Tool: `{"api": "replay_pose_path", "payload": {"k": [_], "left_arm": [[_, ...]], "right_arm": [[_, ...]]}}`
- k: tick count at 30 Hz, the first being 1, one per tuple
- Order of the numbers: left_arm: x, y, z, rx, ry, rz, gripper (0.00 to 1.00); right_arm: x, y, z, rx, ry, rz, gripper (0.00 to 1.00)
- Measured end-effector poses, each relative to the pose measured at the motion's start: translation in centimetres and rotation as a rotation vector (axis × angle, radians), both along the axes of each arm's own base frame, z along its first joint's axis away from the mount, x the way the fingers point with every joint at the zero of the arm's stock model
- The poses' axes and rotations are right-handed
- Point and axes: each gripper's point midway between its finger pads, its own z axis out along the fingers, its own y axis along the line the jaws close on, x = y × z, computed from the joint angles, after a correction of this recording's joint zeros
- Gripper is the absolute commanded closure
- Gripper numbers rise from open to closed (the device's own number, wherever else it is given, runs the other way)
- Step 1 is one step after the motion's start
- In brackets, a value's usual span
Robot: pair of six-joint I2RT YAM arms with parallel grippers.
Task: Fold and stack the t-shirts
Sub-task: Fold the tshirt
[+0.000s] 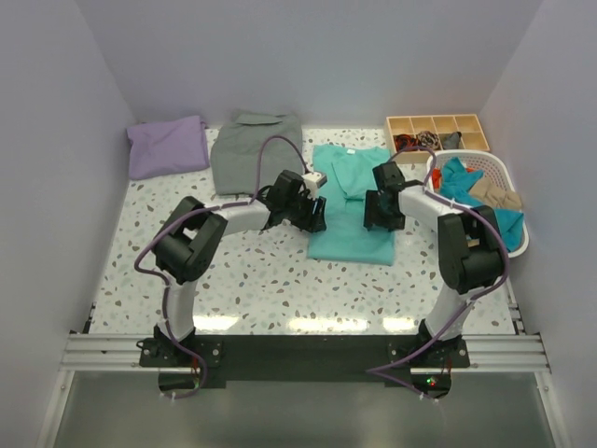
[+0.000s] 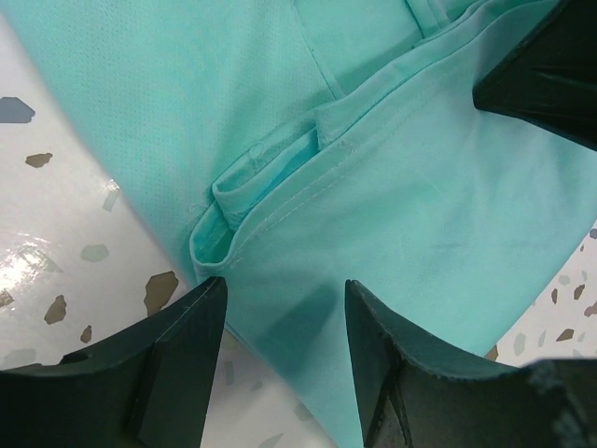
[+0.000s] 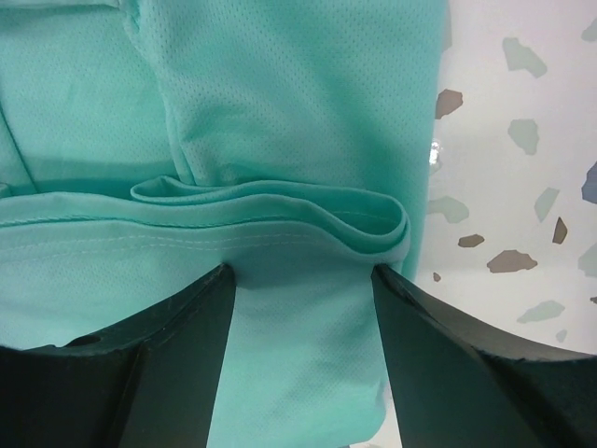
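Observation:
A turquoise-green t-shirt (image 1: 350, 219) lies partly folded at the table's middle, sleeves tucked in. A lavender-purple t-shirt (image 1: 168, 146) rests folded at the back left. My left gripper (image 1: 313, 216) sits low at the turquoise shirt's left edge, open; in its wrist view the gripper (image 2: 284, 313) straddles the shirt's edge (image 2: 392, 215) just below a tucked sleeve hem. My right gripper (image 1: 381, 212) is over the shirt's right side, open; in its wrist view the gripper (image 3: 300, 280) has its tips against a folded hem ridge (image 3: 280, 210), cloth lying between the jaws.
A grey folded garment (image 1: 256, 147) lies at the back, beside the lavender one. A white laundry basket (image 1: 515, 238) holding more clothes stands at the right edge. Behind it is a wooden compartment tray (image 1: 437, 131). Walls close in on three sides.

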Motion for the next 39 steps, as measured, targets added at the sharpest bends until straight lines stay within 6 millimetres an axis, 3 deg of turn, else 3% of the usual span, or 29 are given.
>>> {"api": "replay_pose_path", "payload": {"k": [4,7,12,15,17,19,25,31,39], "left_arm": [[0.1,0.0,0.2,0.002,-0.011,0.000,0.37],[0.2,0.3,1.0,0.008,-0.026,0.005,0.34],[0.7,1.0,5.4,-0.009,-0.118,0.029,0.30],[0.5,1.6,8.4,-0.032,-0.178,0.053,0.29],[-0.2,2.5,8.9,-0.037,-0.197,0.065,0.27],[-1.5,3.4,8.0,-0.031,-0.182,0.070,0.26],[-7.6,6.6,0.1,0.027,0.009,0.069,0.24],[-8.3,5.7,0.2,-0.064,0.007,0.046,0.23],[-8.2,3.5,0.4,-0.174,0.021,-0.026,0.25]], "right_arm": [[-0.1,-0.3,1.0,0.005,-0.023,0.013,0.32],[-0.1,-0.5,3.4,0.012,-0.077,0.013,0.31],[-0.3,-1.1,7.5,0.017,-0.173,-0.005,0.28],[-1.3,-1.5,7.6,0.027,-0.179,-0.025,0.27],[-3.0,-1.8,6.8,0.043,-0.153,-0.040,0.27],[-4.7,-2.1,5.7,0.054,-0.121,-0.058,0.27],[-9.1,-1.8,3.4,0.118,-0.044,-0.084,0.26],[-10.6,-1.2,2.4,0.178,-0.025,-0.102,0.25],[-11.4,-2.2,0.4,0.214,0.006,-0.191,0.24]]}}
